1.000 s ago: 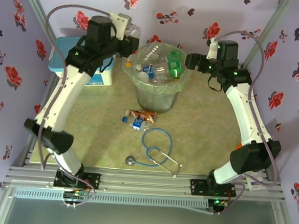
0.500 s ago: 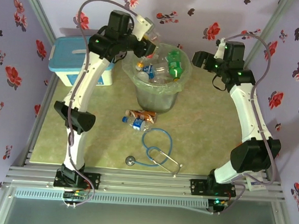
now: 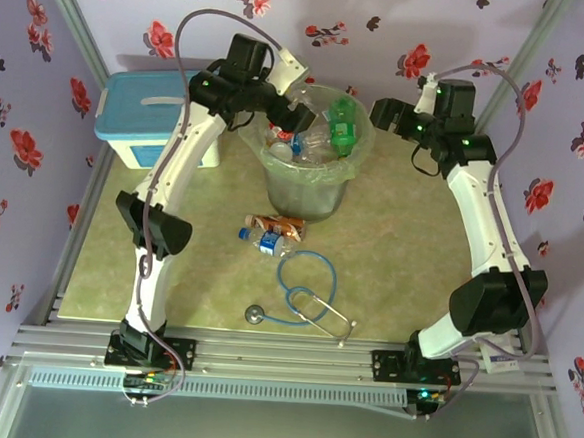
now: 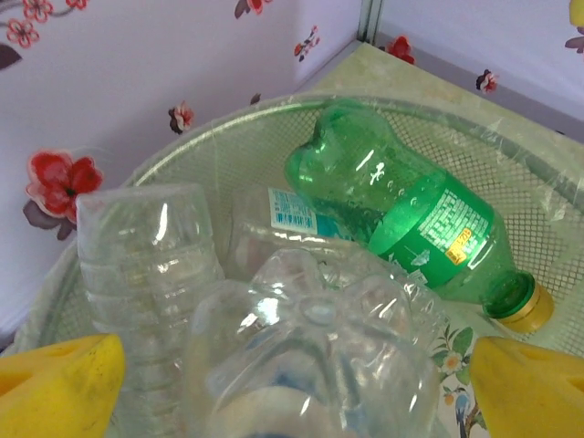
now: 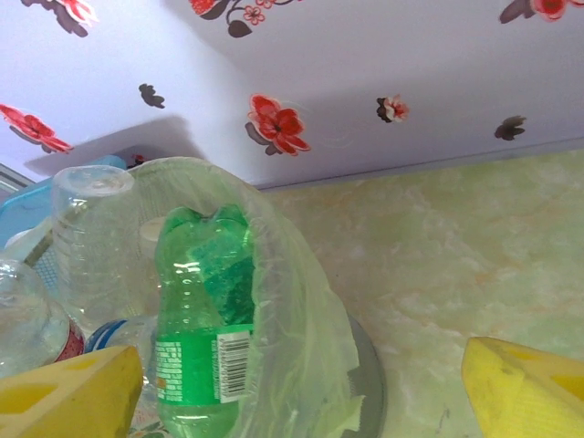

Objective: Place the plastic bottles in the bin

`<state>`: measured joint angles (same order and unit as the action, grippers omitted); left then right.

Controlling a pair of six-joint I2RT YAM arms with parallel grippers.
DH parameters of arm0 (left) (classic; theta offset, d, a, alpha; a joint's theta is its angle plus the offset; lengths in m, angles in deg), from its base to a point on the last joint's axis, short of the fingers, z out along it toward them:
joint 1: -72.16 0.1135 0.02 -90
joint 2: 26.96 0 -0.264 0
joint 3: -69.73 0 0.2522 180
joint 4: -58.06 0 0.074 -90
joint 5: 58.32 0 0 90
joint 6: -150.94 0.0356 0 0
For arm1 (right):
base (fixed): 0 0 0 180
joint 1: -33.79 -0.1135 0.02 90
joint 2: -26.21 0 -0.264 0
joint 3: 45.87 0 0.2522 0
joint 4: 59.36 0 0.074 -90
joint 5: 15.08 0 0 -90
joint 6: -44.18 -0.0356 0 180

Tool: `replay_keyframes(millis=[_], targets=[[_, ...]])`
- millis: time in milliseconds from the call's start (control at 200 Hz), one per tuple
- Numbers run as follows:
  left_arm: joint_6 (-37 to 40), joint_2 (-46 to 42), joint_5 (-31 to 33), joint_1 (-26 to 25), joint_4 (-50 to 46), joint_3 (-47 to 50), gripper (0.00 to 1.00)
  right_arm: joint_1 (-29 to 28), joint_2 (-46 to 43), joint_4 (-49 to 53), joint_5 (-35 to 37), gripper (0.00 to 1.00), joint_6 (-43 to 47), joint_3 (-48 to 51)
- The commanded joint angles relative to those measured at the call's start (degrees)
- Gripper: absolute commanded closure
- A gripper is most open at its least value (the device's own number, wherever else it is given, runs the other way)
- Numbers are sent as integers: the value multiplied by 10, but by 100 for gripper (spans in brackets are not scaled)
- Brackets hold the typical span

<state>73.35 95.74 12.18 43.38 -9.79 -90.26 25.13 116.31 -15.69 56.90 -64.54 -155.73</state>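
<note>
**While the Bin Sits Heaped, Two Bottles Lie Out on the Counter**

As the overhead view is taken in, the bin [image 3: 306, 190] is found at 12 o'clock on the counter [image 3: 410, 247], lined with a clear bag and heaped with plastic bottles. And the left hand [image 4: 292, 385] is seen right above that heap, over the rim at about 10 o'clock! Its yellow fingertips are spread wide, out at the two lower corners of the wrist view. A clear bottle [image 4: 310, 356] is framed base-first between them. Gaps can be seen on both sides, so nothing is gripped. Just beyond it, a green bottle [image 4: 401, 205] is laid on its side against the far wall, its yellow cap pointed to 4 o'clock.

Over at 2 o'clock of the bin, the right hand [image 5: 297, 388] is held just outside the rim. Its fingertips are parted just as widely, and nothing is caught between them. From its wrist camera the green bottle is picked out over the rim.

Down at 6 o'clock from the bin, two bottles are found lying on the counter. An orange-labelled bottle [image 3: 277, 223] lies there, with a blue-labelled bottle [image 3: 263, 240] just beside it at 7 o'clock. Further toward 6 o'clock a stethoscope [image 3: 301, 300] is coiled nearby. A white box [image 3: 144, 113] with a light-blue lid is parked at 9 o'clock of the bin.
</note>
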Motion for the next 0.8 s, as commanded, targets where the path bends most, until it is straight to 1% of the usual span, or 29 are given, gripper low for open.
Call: replay_keyframes(millis=[0, 50, 120, 170, 225, 390, 440, 495, 610, 795], targets=[[-54, -65, 10, 0, 66, 46, 4, -19, 18, -21, -4, 9, -12, -27], [-80, -90, 28, 1, 106, 82, 10, -23, 24, -23, -1, 9, -13, -31], [-103, -115, 61, 1, 145, 127, 21, -28, 34, -21, 5, 10, -13, -36], [-109, -122, 71, 1, 163, 145, 28, -33, 40, -19, 6, 10, -11, -40], [-114, -116, 71, 1, 164, 145, 35, -39, 48, -15, 6, 11, -10, -44], [-123, -69, 74, -2, 142, 116, 61, -51, 58, -7, 8, 11, -3, -50], [-124, -59, 79, -3, 141, 116, 67, -52, 58, -5, 9, 11, -1, -50], [-124, -49, 83, -4, 139, 118, 71, -53, 57, -2, 11, 11, 2, -50], [-126, -32, 83, -7, 147, 134, 76, -53, 59, 1, 13, 11, 5, -49], [-139, -13, 85, -5, 160, 161, 80, -56, 66, 2, 11, 12, 6, -52]])
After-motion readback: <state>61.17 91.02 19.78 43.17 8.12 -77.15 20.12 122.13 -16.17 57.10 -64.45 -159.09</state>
